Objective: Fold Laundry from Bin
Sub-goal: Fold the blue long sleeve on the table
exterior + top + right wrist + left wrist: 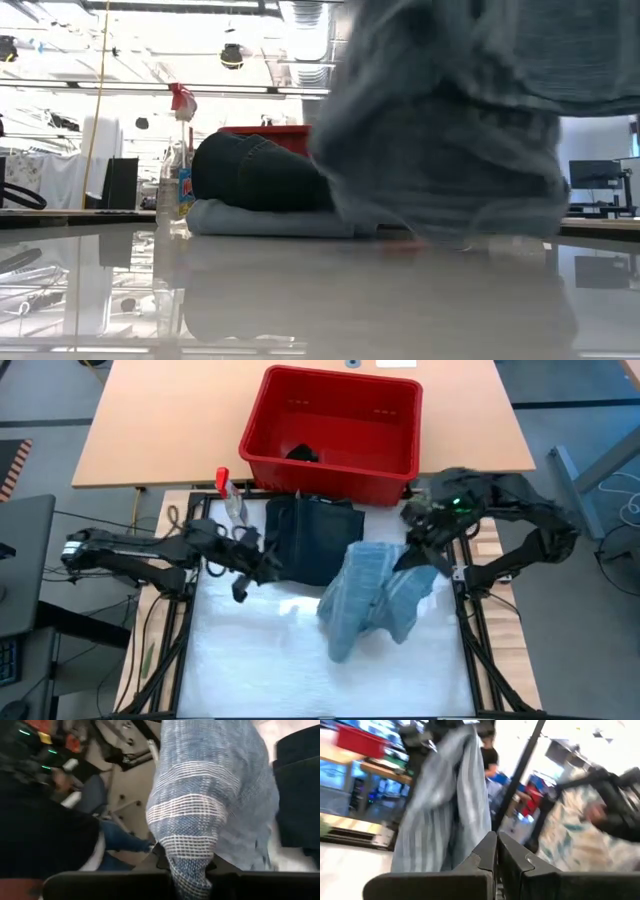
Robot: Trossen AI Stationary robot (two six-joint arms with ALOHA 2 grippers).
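Pinching the denim cloth [375,600] in my right claw [187,870], I hung it at three o'clock to spread; left claw [496,851] waited shut.

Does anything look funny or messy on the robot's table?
A little. The grey-blue garment hangs bunched from the right gripper, clear of the table. A spray bottle stands beside the folded dark garment, which seems odd among laundry.

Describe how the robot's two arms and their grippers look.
Both arms are dark, jointed and angular, with black cables alongside. The left gripper has two black wedge-shaped fingers. The right arm shows a small green light near its wrist, and the right gripper is black too.
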